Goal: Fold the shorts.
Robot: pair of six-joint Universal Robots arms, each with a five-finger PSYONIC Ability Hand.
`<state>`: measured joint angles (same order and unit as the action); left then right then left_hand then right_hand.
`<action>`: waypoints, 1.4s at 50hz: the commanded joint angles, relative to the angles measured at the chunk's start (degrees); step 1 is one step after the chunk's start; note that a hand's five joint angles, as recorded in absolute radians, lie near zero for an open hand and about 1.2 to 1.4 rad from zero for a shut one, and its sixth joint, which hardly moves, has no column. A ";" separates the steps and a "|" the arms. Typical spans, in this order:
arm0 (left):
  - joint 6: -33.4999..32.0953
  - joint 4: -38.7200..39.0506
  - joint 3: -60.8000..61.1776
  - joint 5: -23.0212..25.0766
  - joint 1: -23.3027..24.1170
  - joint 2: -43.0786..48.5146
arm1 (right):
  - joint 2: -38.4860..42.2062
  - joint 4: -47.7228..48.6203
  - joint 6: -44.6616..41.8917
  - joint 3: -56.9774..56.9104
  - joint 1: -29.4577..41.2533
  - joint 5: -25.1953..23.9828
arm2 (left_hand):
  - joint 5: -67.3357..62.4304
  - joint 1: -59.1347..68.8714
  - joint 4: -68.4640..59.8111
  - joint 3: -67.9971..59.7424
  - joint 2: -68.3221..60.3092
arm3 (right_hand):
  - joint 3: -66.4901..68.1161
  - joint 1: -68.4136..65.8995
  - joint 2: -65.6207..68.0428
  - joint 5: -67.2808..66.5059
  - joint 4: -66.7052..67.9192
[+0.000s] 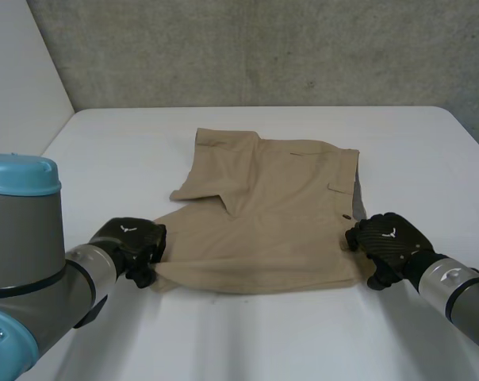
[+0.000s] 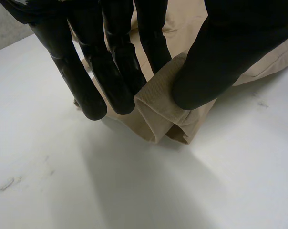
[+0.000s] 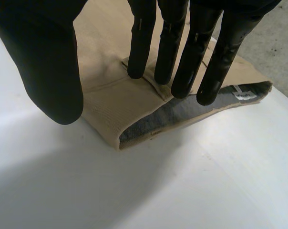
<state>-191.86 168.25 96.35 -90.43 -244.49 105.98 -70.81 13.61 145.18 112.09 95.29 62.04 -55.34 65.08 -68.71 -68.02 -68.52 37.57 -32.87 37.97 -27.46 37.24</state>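
Observation:
Tan shorts (image 1: pixel 271 214) lie folded on the white table (image 1: pixel 247 341), the waistband toward the right. My left hand (image 1: pixel 132 242) is at the cloth's near-left corner. In the left wrist view its thumb (image 2: pixel 215 62) and fingers (image 2: pixel 110 76) pinch a rolled fold of the shorts (image 2: pixel 158 112) just above the table. My right hand (image 1: pixel 386 238) is at the near-right corner, by the waistband. In the right wrist view its fingers (image 3: pixel 182 47) are straight and spread over the shorts (image 3: pixel 110 95), with the thumb held apart. The grey inner lining (image 3: pixel 182 117) of the waistband shows beneath the fingertips.
A grey concrete wall (image 1: pixel 263 48) stands behind the table's far edge. A pale panel (image 1: pixel 17 71) rises at the far left. Bare table surface lies in front of the shorts and to both sides.

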 commanded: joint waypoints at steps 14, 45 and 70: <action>0.08 0.33 -1.87 -0.01 -0.91 0.81 | 2.87 0.45 -3.23 -2.14 0.07 0.18 | -14.66 14.92 -11.29 -11.98 -11.48 | 23.42 -28.12 23.02 -23.54 23.75; -0.62 -30.51 7.63 6.31 1.47 -21.94 | -17.86 -51.99 -22.56 -5.40 -3.26 2.21 | -14.66 14.92 -11.29 -11.98 -11.48 | 42.43 -47.13 42.03 -42.54 42.76; -12.58 -9.61 -5.63 9.49 -2.14 -2.90 | -5.60 -44.94 -16.54 -17.50 -7.77 -7.58 | -14.66 14.92 -11.29 -11.98 -11.48 | 42.43 -47.13 42.03 -42.54 42.76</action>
<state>-203.72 149.55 100.26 -79.06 -246.68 89.29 -87.75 -42.12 116.68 103.25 80.45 48.81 -55.34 65.08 -68.73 -68.23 -68.63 67.65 -54.41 67.55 -56.68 68.24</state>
